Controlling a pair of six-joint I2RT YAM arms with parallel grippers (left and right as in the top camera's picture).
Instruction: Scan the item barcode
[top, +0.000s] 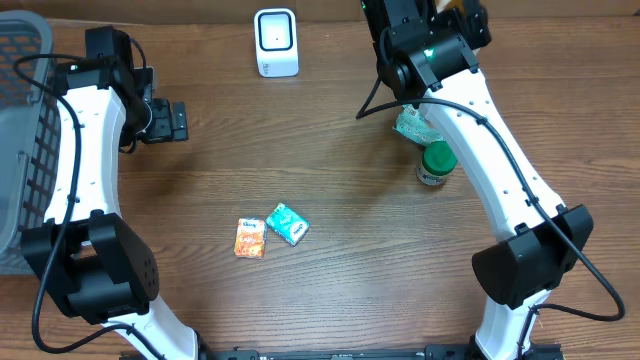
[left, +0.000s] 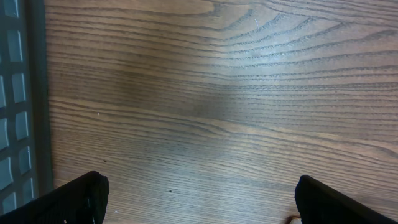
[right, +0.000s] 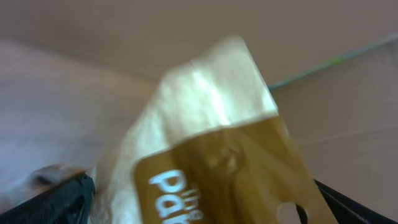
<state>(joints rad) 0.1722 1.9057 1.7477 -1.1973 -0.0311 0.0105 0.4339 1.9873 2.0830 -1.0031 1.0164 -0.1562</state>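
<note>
R pincer (right: 199, 202) spread wide. Tan packet (right: 211, 137) sits tilted betw its fingers, far right over the worktop (top: 330, 150); we can't tell contact. Scanner (top: 276, 42) lies left of it. L pincer (top: 182, 120) released, empty, so it's R arm's move.

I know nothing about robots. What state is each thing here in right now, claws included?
left gripper: open, empty.
right gripper: fingers wide apart, tan packet between them; grip unclear.
tan packet: blurred, tilted.
scanner: standing upright.
green-lidded jar: upright, lid on.
orange packet: lying flat.
teal packet: lying flat beside the orange one.
pale green packet: partly hidden under the right arm.
</note>
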